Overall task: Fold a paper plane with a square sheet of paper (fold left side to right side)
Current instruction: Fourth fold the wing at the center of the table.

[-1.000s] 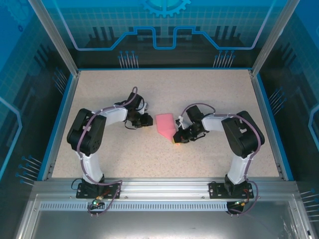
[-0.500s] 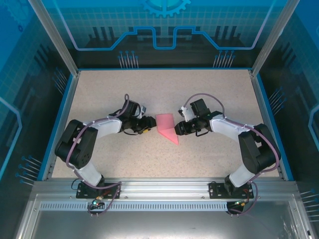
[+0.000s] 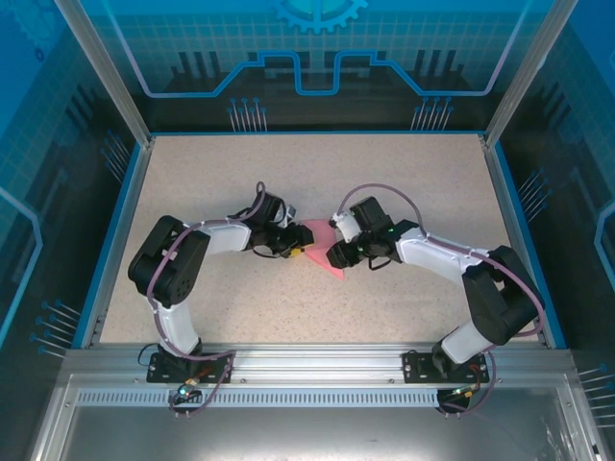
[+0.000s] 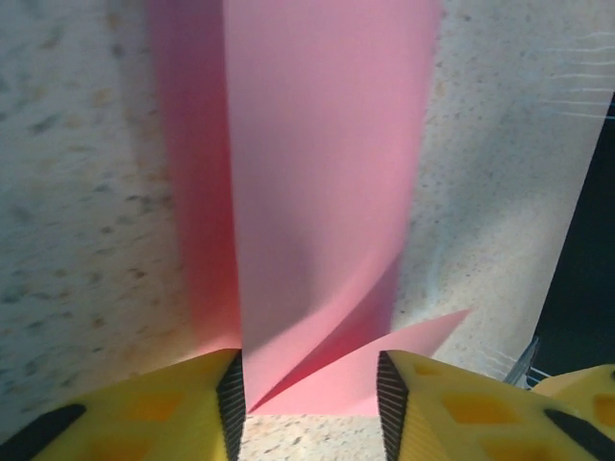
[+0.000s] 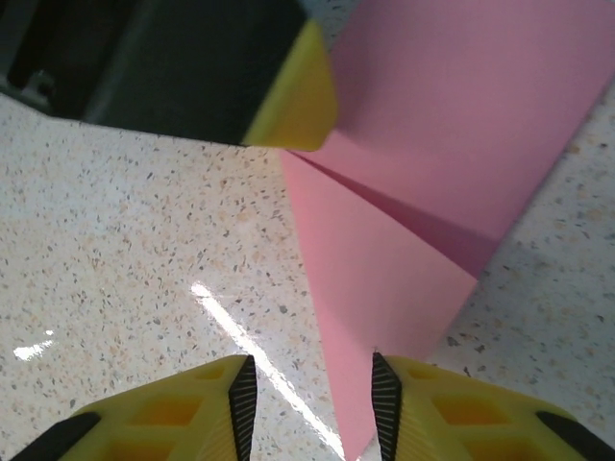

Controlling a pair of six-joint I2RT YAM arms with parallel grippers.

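Pink and thin, the sheet of paper [image 3: 322,252] is lying flat on the speckled table [image 3: 384,182], about in the middle, between the two arms. It is already folded to a pointed shape: the wide end is facing the far side and the tip is pointing to the near right.

The left gripper [image 3: 294,252] is standing at the left edge of the paper. In the left wrist view its yellow fingers [image 4: 192,403] are standing apart, with the paper's edge [image 4: 327,192] just in front of the gap, so it is gripping nothing. The right gripper [image 3: 332,257] is waiting at the right side near the tip. In the right wrist view its jaws are also parted [image 5: 312,394], and the pointed end [image 5: 413,192] is reaching into the gap without being pinched.

I am judging that this paper is very light and limp and is probably sliding easily on the smooth top. It is taking a crease from any hard pinch, and the folded layers seem to be lifting a little. The best hold, I think, is a shallow pinch on the left edge, while the other fingers are pressing beside the centre fold so that the sheet is not slipping.
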